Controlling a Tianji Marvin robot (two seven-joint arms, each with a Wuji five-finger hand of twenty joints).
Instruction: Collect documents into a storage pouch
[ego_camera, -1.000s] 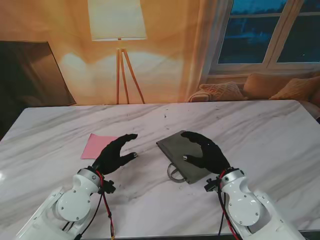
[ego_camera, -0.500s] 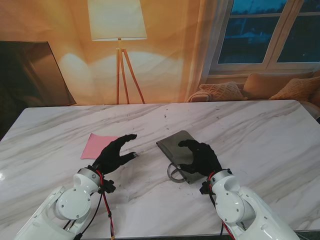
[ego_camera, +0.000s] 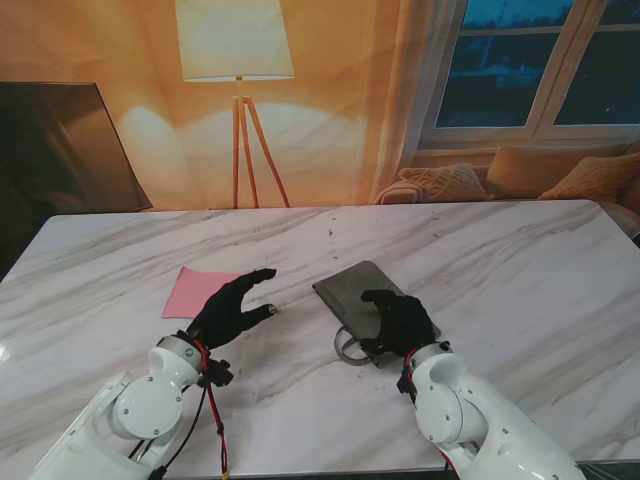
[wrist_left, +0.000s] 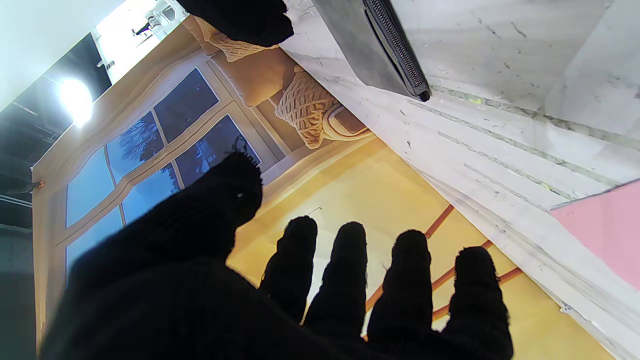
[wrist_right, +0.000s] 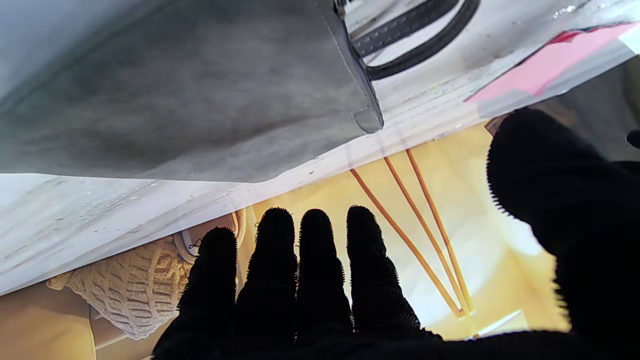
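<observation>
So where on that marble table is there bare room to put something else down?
Plenty: the whole stretch right of the grey pouch, the far strip towards the lamp, and the left end beyond the pink paper. It is crowded only in the near middle, around the left hand and right hand.

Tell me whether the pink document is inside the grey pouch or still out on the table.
Out. The pink document lies flat on the marble table, left of the grey pouch and apart from it, partly under the left hand.
</observation>
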